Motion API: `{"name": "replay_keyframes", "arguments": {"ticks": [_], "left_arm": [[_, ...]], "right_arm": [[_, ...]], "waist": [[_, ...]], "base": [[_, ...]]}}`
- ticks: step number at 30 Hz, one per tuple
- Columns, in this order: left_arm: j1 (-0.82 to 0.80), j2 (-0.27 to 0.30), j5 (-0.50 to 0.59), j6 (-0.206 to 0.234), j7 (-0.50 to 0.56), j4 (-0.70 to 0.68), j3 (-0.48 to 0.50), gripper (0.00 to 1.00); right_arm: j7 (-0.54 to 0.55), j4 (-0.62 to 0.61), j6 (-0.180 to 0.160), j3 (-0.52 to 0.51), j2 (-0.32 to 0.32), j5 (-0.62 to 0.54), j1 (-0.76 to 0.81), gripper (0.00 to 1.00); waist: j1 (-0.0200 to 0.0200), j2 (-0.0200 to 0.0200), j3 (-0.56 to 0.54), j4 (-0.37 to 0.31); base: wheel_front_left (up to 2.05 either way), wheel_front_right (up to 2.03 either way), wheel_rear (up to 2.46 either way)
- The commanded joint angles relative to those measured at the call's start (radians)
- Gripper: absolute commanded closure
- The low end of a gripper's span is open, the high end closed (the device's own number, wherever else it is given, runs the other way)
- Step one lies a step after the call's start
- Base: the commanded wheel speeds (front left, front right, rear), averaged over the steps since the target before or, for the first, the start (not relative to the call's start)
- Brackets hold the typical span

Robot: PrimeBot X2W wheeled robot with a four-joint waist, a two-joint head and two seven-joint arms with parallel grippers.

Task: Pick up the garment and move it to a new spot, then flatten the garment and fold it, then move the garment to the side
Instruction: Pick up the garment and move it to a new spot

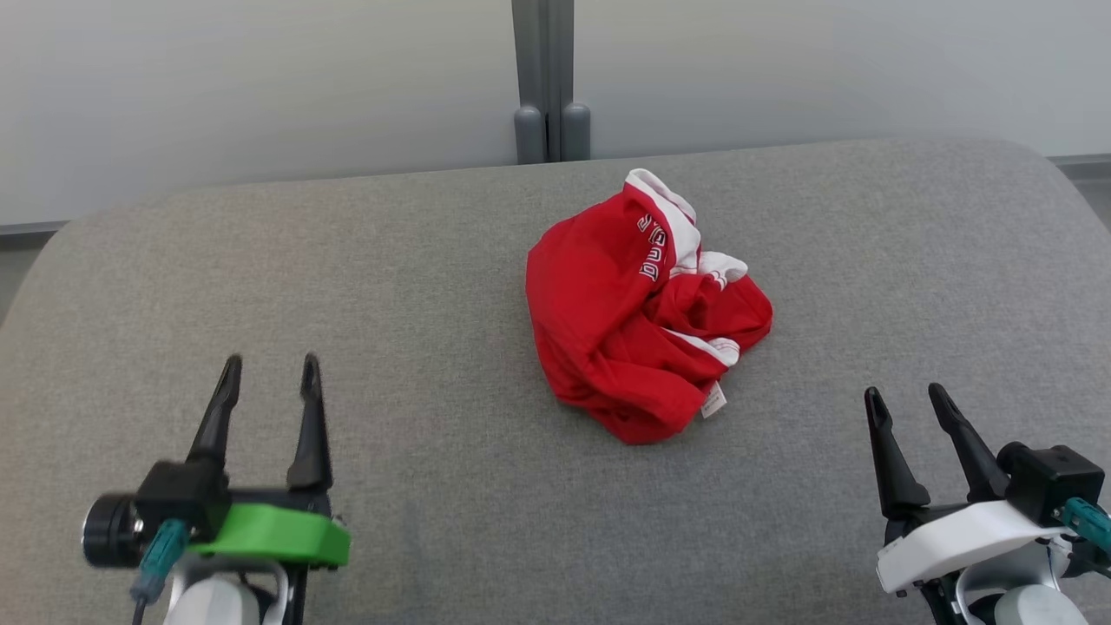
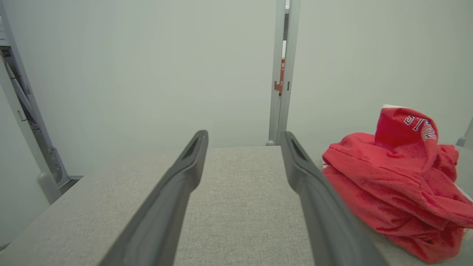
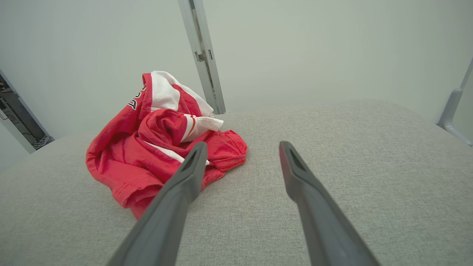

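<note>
Nothing done yet, by the look of it. The garment (image 1: 638, 317) sits in a crumpled red-and-white heap on the grey padded surface (image 1: 417, 260), slightly right of centre and toward the far side. Left gripper (image 1: 272, 363) is near-left, right gripper (image 1: 904, 392) near-right. Both have fingers apart, hold nothing, and are well clear of the cloth. Pick, move, flatten, fold and set-aside all remain. The lettering is creased and only partly readable, and I can't tell sleeves from hem. Both arms are cut off at the near edge.
</note>
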Motion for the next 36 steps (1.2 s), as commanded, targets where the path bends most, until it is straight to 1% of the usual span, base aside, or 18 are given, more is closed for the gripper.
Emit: {"name": "replay_keyframes", "arguments": {"ticks": [1,7,10,16,24,29,35,36], "left_arm": [[-0.054,-0.003,0.013,-0.008,-0.001,0.010,-0.019,0.00],[-0.273,-0.016,0.018,-0.024,0.007,0.083,-0.134,0.00],[-0.391,-0.019,0.022,-0.028,0.028,0.137,-0.200,0.00],[-0.541,-0.025,0.017,-0.031,0.084,0.240,-0.284,0.00],[-0.617,-0.029,0.001,-0.014,0.150,0.370,-0.357,0.00],[-0.630,-0.030,-0.020,-0.018,0.189,0.425,-0.403,0.00],[-0.661,-0.030,-0.040,-0.006,0.198,0.489,-0.418,0.00],[-0.670,-0.030,-0.047,-0.006,0.195,0.502,-0.416,0.22]], "right_arm": [[-0.002,-0.005,0.000,0.003,-0.003,0.002,-0.018,0.00],[-0.010,-0.002,0.000,0.013,-0.010,0.013,-0.057,0.00],[-0.023,0.010,0.000,0.013,-0.013,0.024,-0.078,0.00],[-0.055,0.045,0.000,0.010,-0.006,0.043,-0.105,0.00],[-0.087,0.089,0.000,0.024,0.002,0.062,-0.140,0.00],[-0.099,0.109,0.000,0.027,0.000,0.068,-0.154,0.00],[-0.107,0.128,0.000,0.041,0.005,0.072,-0.169,0.00],[-0.109,0.130,0.000,0.044,0.005,0.073,-0.171,0.00]], "waist": [[0.0000,0.0000,0.022,-0.019],[0.0000,0.0000,0.082,-0.085],[0.0000,0.0000,0.122,-0.134],[0.0000,0.0000,0.174,-0.213],[0.0000,0.0000,0.213,-0.283],[0.0000,0.0000,0.221,-0.301],[0.0000,0.0000,0.226,-0.322],[0.0000,0.0000,0.227,-0.325]], "base": [[0.00,0.00,0.00],[0.00,0.00,0.00],[0.00,0.00,0.00],[0.00,0.00,0.00],[0.00,0.00,0.00],[0.00,0.00,0.00],[0.00,0.00,0.00],[0.00,0.00,0.00]]}}
